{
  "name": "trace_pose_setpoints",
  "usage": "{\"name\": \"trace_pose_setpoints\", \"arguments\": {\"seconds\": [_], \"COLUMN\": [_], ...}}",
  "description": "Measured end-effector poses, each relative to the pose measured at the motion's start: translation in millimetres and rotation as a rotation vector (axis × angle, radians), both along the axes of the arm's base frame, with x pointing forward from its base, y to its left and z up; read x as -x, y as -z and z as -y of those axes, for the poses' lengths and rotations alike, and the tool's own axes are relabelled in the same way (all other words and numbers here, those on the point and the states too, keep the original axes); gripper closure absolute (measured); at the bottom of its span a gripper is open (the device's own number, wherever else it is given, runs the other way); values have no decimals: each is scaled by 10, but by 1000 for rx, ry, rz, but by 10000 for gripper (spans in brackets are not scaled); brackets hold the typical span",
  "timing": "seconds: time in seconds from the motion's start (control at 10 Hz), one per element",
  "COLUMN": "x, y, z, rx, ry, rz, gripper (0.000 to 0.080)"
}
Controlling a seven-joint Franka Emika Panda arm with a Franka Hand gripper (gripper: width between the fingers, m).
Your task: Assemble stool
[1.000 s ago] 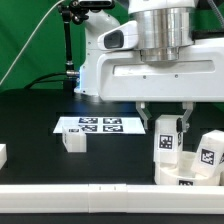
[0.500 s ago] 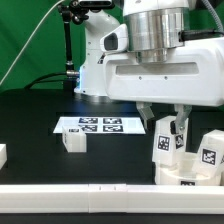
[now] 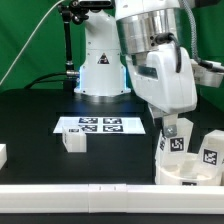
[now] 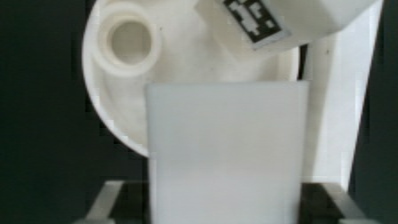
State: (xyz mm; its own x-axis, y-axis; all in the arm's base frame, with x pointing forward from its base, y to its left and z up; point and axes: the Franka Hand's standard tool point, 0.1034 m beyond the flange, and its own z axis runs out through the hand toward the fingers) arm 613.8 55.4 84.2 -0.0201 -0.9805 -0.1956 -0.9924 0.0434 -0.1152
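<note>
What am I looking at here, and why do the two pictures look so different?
The big white machine is a robot arm that is putting a small stool together from loose parts. One picture comes from a camera standing off the arm, so it shows the whole black table. The other comes from a camera on the arm's wrist and looks out between its jaws, so everything there looks huge.

The jaws are shut on a white block, the held leg, right at the round seat. I cannot tell whether the two touch. A second leg stands in the seat. A third leg sits further off, beside the flat marker board, which belongs to the rig and not to the stool.
</note>
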Motion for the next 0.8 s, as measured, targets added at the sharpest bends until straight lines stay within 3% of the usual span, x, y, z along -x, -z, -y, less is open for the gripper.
{"name": "trace_pose_setpoints", "arguments": {"seconds": [0.2,0.8], "x": [-7,-12], "y": [5,1], "z": [-39,-51], "rx": [-60,-121], "ry": [225,498], "rz": [-24,-80], "gripper": [463,463]}}
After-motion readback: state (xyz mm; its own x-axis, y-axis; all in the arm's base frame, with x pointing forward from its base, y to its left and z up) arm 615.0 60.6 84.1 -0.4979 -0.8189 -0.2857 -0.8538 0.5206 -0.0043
